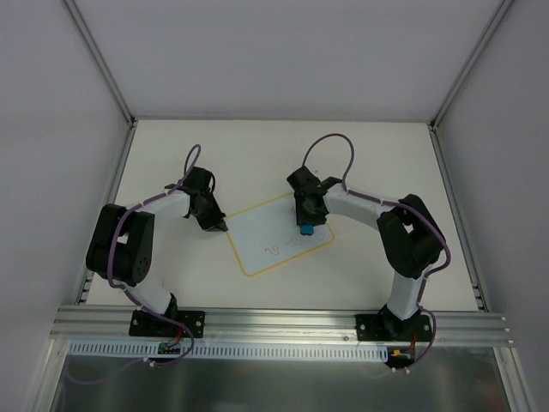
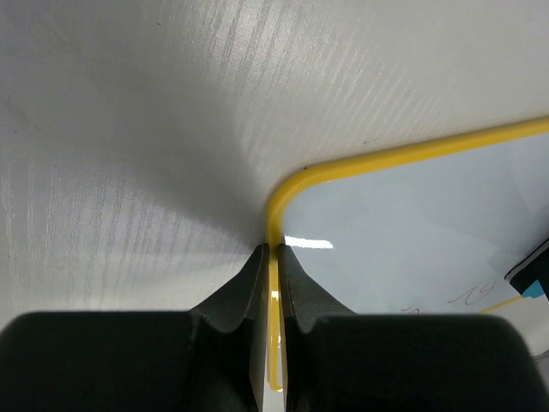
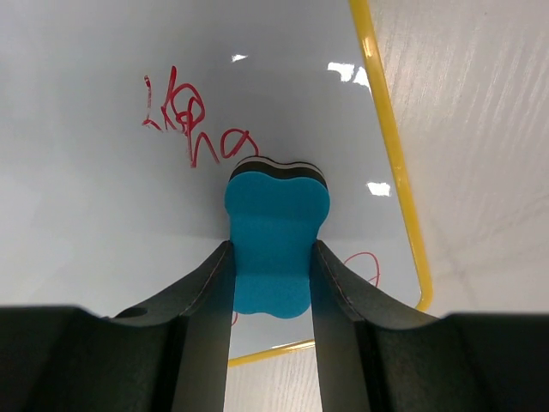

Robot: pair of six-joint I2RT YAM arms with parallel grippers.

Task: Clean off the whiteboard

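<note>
Pinching the whiteboard [image 1: 257, 232] in our left fingers [image 2: 244, 292], we are clamping the blue eraser [image 3: 276, 232] in our right fingers [image 3: 206, 300]; if the pinch slips, red scribbles [image 3: 184, 120] may smear.

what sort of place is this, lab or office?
Probably a robot lab test cell: plain white enclosure walls, an aluminium mounting rail, and a white table holding a whiteboard.

The white table [image 1: 171, 146] is carrying one thing directly. The yellow-rimmed whiteboard [image 1: 268, 236] is lying flat around its middle, sitting askew to the table's edges, and red scribbles [image 1: 274, 251] are showing along the board's nearer long edge.
</note>
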